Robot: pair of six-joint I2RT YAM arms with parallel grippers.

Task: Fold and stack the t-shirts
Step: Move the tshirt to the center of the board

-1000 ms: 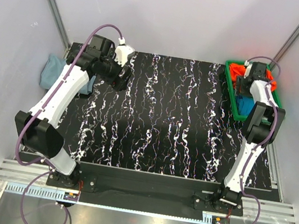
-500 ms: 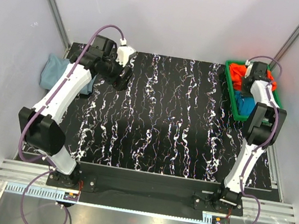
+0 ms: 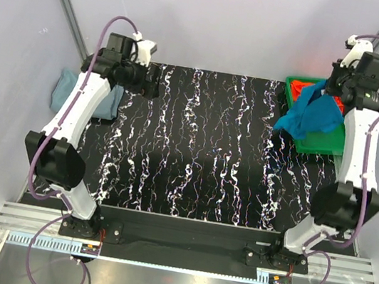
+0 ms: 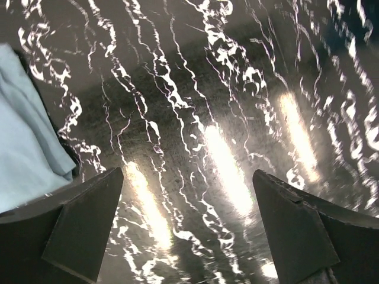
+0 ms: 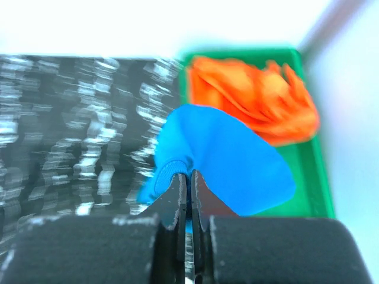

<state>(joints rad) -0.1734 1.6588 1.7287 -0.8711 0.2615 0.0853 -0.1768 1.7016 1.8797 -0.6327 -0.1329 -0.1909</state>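
R claw [image 5: 189, 177] tight on teal shirt [image 3: 311, 116], above tray rim [image 3: 327, 145]

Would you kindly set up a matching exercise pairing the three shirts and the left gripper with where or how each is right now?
Things:
1. blue shirt
2. orange shirt
3. grey shirt
4. left gripper

Places or states:
A. lying in the green tray
B. open above the bare table
C. hanging from the shut right gripper
D. lying at the table's left edge

Pairs: 1-C, 2-A, 3-D, 4-B
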